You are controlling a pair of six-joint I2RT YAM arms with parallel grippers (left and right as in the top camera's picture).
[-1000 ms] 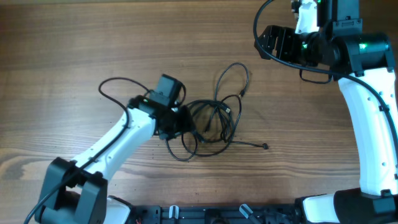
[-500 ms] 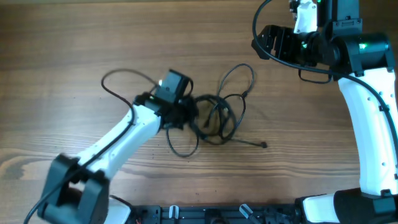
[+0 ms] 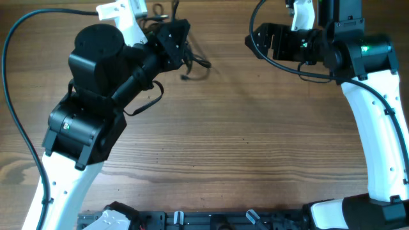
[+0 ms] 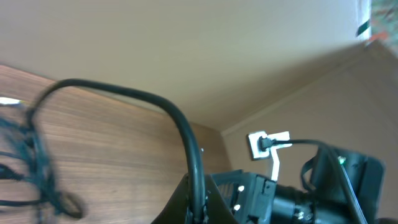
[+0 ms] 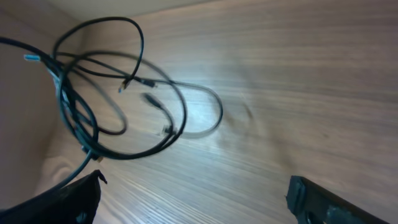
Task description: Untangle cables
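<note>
My left arm is raised high over the table. Its gripper (image 3: pixel 176 33) is shut on the cables (image 3: pixel 193 62), a tangle of thin black cords that hangs from it near the far edge. In the left wrist view one black cord (image 4: pixel 186 134) runs up from between the closed jaws (image 4: pixel 198 198), and the rest of the bundle (image 4: pixel 34 158) is a blur at the left. The right wrist view shows the cables (image 5: pixel 112 93) hanging in loose loops, small plug ends in the middle. My right gripper (image 3: pixel 267 39) is open and empty, to the right of the bundle and apart from it; its fingers (image 5: pixel 193 199) stand wide.
The wooden table (image 3: pixel 255 140) lies below both arms. The left arm's own thick black wire (image 3: pixel 13 96) arcs along the left side. The right arm (image 4: pixel 311 186) shows in the left wrist view. A black rail (image 3: pixel 211 220) runs along the near edge.
My left arm has lifted the cable bundle off the table's middle and swung it up toward the far edge. The right arm has shifted slightly left.
</note>
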